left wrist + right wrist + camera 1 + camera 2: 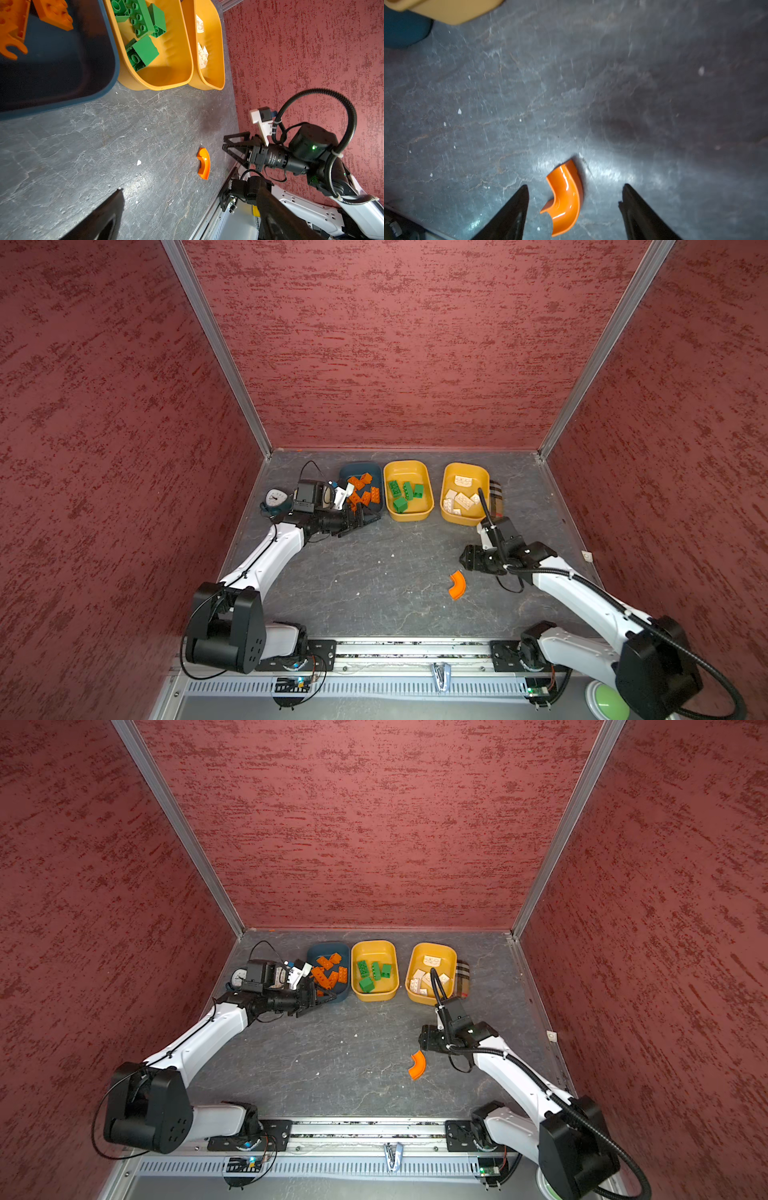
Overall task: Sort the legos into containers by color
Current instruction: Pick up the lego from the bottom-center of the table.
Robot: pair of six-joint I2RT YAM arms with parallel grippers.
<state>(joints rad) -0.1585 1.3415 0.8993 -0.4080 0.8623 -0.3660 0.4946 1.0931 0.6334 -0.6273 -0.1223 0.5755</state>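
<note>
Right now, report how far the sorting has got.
Done: orange bricks in the teal tub, green bricks in the middle yellow tub, cream bricks in the end yellow tub. In hand: nothing; the right pincer hangs open near the orange arc. Left: that arc, on the table, for the teal tub.

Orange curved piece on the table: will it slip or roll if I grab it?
The orange arc looks glossy and hard: probably stiff but slippery. Its curved sides offer little flat face, so it may twist out of a pinch. It seems to lie flat on the table, so a push likely slides it.
</note>
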